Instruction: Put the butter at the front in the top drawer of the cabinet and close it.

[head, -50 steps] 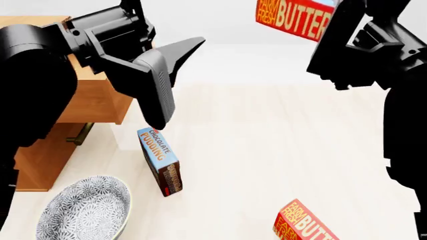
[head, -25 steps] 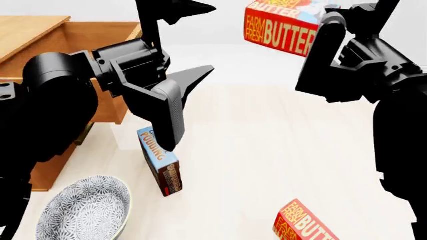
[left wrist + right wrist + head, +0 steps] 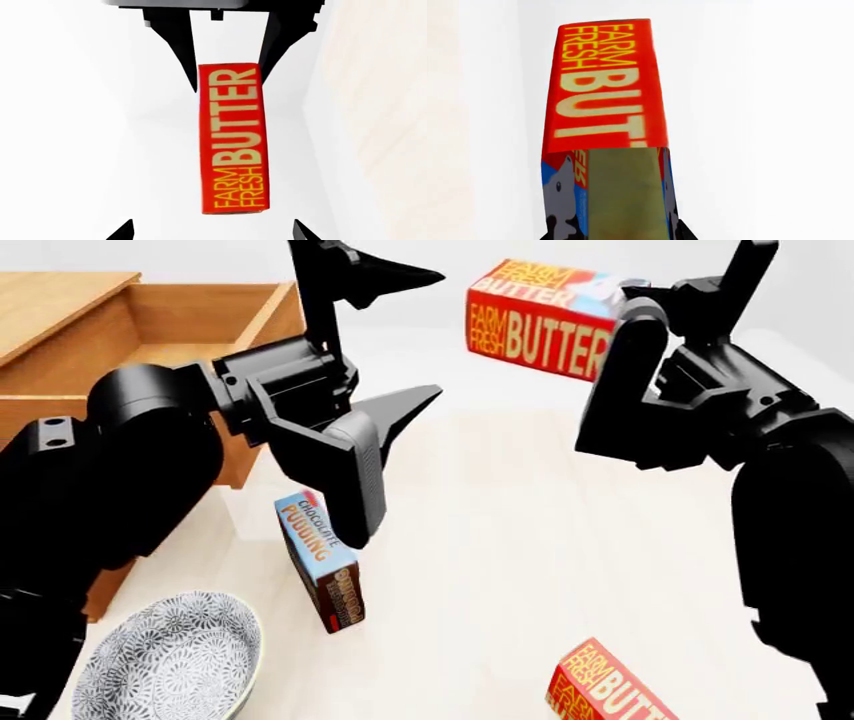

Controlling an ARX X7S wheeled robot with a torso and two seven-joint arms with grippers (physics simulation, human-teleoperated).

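My right gripper [image 3: 617,302] is shut on one end of a red-orange butter carton [image 3: 541,325] and holds it high in the air, right of the open top drawer [image 3: 200,315] of the wooden cabinet [image 3: 54,295]. The right wrist view shows the carton [image 3: 604,90] between its jaws. My left gripper [image 3: 439,335] is open and empty between drawer and carton, pointing at the carton [image 3: 232,140]. A second identical butter carton [image 3: 607,690] lies on the table at the near right.
A blue-and-brown chocolate pudding box [image 3: 320,560] stands on the table below my left gripper. A patterned grey bowl [image 3: 167,660] sits at the near left. My left arm hides the cabinet's lower drawers.
My right gripper has carried the butter carton left and a little lower, toward the drawer. My left arm has shifted, so the open drawer now shows behind it.
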